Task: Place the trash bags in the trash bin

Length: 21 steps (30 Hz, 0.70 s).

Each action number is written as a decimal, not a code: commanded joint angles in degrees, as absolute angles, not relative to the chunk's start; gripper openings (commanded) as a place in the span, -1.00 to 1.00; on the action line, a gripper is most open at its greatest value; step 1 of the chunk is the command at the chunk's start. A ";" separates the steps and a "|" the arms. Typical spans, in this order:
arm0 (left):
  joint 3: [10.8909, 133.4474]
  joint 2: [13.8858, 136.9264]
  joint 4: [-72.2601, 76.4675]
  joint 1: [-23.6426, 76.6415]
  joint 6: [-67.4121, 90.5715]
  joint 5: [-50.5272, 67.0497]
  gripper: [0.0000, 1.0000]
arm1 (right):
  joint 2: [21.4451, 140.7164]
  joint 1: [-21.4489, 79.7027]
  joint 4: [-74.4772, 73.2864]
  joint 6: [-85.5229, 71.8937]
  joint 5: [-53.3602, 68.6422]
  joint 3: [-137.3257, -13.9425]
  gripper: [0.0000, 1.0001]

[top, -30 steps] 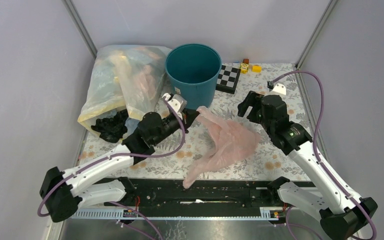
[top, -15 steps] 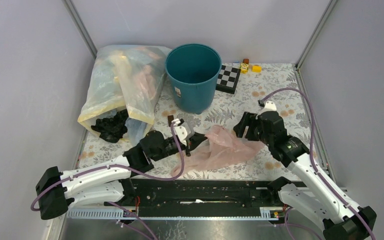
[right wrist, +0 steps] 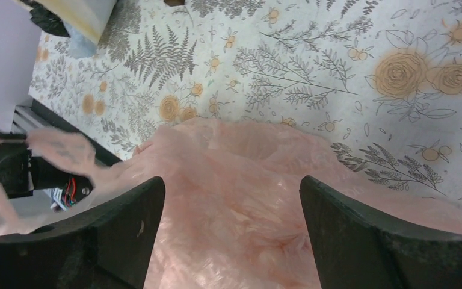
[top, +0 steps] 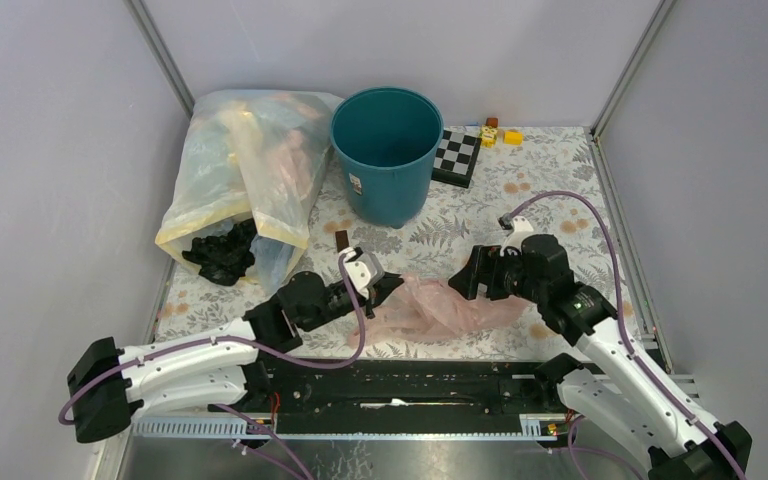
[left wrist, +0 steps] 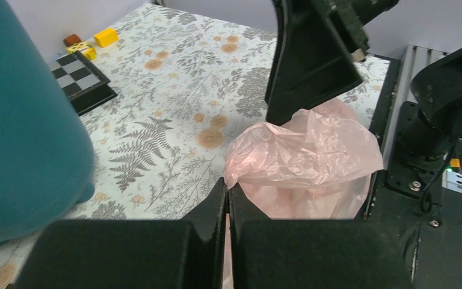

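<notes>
Left claw (top: 390,284), seen from above, is pinched together on a corner of the pink bag (top: 430,308). The bag hangs crumpled over the table (top: 520,160) near the front edge, well apart from the trash bin (top: 385,190) at the back. Nothing shows inside the bin. Beside it leans a big clear sack (top: 245,160) stuffed with more pale bags, and black bags (top: 222,253) spill from its mouth. The right claw (top: 463,282) hangs over the pink bag's other end, jaws apart.

From the left wrist, only a thin bit of film is trapped between the closed fingers (left wrist: 204,205). I reckon so slight a pinch could slip out on the lift, or the film could tear.

From the right wrist, both fingers (right wrist: 126,223) straddle a heap of pink film without gripping it. Closing there may catch only a loose fold. Two arms pulling apart could also spread the bag so it drapes over the bin's rim instead of dropping in.
</notes>
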State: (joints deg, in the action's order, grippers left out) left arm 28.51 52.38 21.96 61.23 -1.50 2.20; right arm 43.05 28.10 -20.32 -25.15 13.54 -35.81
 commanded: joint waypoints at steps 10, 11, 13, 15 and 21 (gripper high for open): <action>27.60 50.55 26.70 61.51 -3.94 -5.15 -1.00 | 40.86 27.93 -25.88 -20.82 19.33 -41.62 0.59; 27.79 50.80 26.98 61.50 -4.11 -5.25 -1.00 | 41.38 27.94 -26.57 -20.44 19.11 -42.25 0.55; 28.34 51.34 27.54 61.52 -4.49 -5.26 -1.00 | 43.06 27.89 -28.01 -19.61 18.27 -43.71 0.47; 29.12 51.78 27.58 61.52 -4.92 -5.19 -1.00 | 45.18 27.90 -29.20 -19.18 16.87 -44.85 0.47; 30.55 52.57 27.67 61.55 -5.13 -4.99 -1.00 | 47.77 27.90 -29.63 -17.96 15.19 -46.14 0.35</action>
